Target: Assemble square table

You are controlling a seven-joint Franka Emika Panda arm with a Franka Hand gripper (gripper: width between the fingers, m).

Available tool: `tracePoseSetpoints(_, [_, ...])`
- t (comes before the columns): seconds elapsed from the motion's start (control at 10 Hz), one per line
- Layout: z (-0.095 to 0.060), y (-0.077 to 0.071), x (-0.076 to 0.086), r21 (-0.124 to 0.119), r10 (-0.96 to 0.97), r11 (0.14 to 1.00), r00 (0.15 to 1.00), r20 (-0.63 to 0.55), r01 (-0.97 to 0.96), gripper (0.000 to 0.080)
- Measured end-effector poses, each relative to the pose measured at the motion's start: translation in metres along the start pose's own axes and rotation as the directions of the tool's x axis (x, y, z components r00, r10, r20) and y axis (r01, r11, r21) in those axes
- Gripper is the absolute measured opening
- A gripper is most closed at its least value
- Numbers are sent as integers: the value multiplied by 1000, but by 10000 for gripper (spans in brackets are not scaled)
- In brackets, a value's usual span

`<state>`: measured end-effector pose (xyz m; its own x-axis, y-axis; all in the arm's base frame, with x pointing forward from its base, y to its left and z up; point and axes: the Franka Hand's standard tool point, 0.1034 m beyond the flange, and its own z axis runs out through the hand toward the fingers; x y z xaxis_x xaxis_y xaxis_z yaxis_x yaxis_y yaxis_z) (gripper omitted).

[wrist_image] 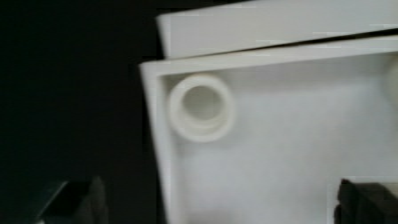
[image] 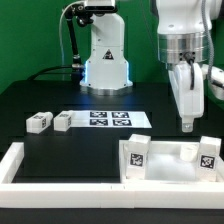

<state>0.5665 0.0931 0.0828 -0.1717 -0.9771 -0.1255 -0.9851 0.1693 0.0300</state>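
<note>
Two leg blocks [image: 40,122] [image: 63,121] lie side by side on the black table [image: 95,150], toward the exterior view's left and just beside the marker board [image: 108,119]. They are close to each other, and the nearer one is close to the board's end. Two more leg blocks [image: 137,150] [image: 207,154], tags facing the camera, stand at the panel [image: 170,168], one at each end. Whether they sit inside its rim or lean on it cannot be told.

The panel lies at the exterior view's lower right, by the end of the front white bar [image: 60,185]. The wrist view shows the panel from above, with a raised rim along its edge and a round socket [wrist_image: 199,105] in one corner, the black table beside it.

The gripper [image: 186,124] hangs on the arm at the exterior view's right, pointing down. It is over the panel's far side and apart from it, holding nothing. In the wrist view the gripper [wrist_image: 222,203] is wide open, and its dark fingers [wrist_image: 80,200] show only as tips at the picture's edge, far apart, with the panel's flat white face below them. The robot's base [image: 105,55] stands at the back of the table, behind the marker board.
</note>
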Motion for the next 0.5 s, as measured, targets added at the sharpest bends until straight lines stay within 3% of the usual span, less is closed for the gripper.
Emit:
tracePoseSetpoints(0.2, [17, 22, 17, 33, -56, 998, 998, -37, 57, 649])
tracePoseSetpoints(0.3, [23, 27, 18, 21, -59, 998, 997, -42, 60, 649])
tracePoseSetpoints(0.4, [29, 28, 21, 17, -62, 998, 997, -50, 63, 649])
tracePoseSetpoints(0.5, [33, 24, 25, 39, -80, 996, 995, -58, 82, 649])
